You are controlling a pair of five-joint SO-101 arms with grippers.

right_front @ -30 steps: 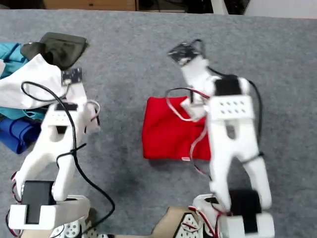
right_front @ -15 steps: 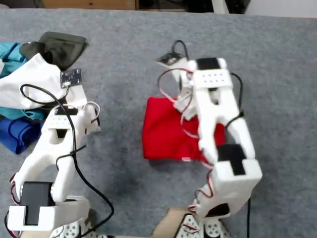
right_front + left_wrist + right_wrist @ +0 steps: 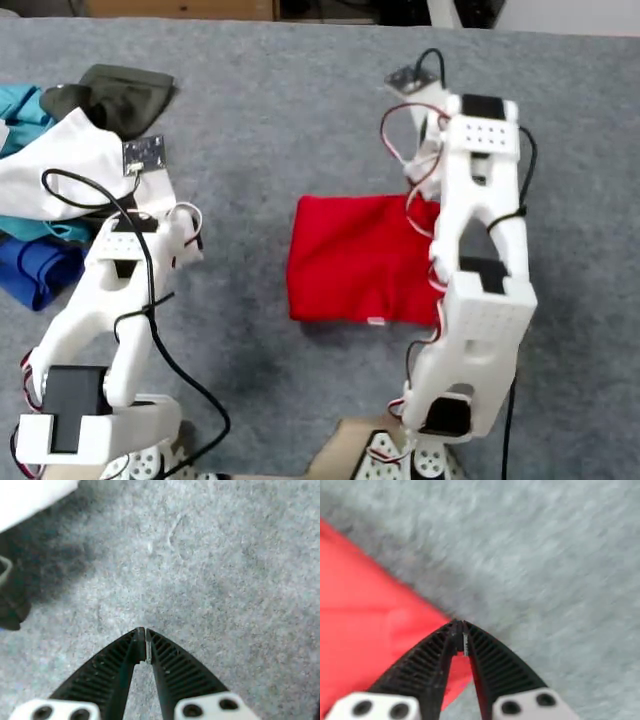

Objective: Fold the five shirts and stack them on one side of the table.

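The folded shirt lies flat near the middle of the bench. The pile of shirts sits at the bench's left edge, well apart from it. The left arm stands at the front left, with the left tool over bare bench just beside the pile. The right arm extends over the folded shirt's right side, with the right tool above that shirt's edge.

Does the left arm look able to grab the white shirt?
Probably yes: the white shirt lies mostly uncovered, close beside the left gripper, whose jaws are shut and would need to open first.
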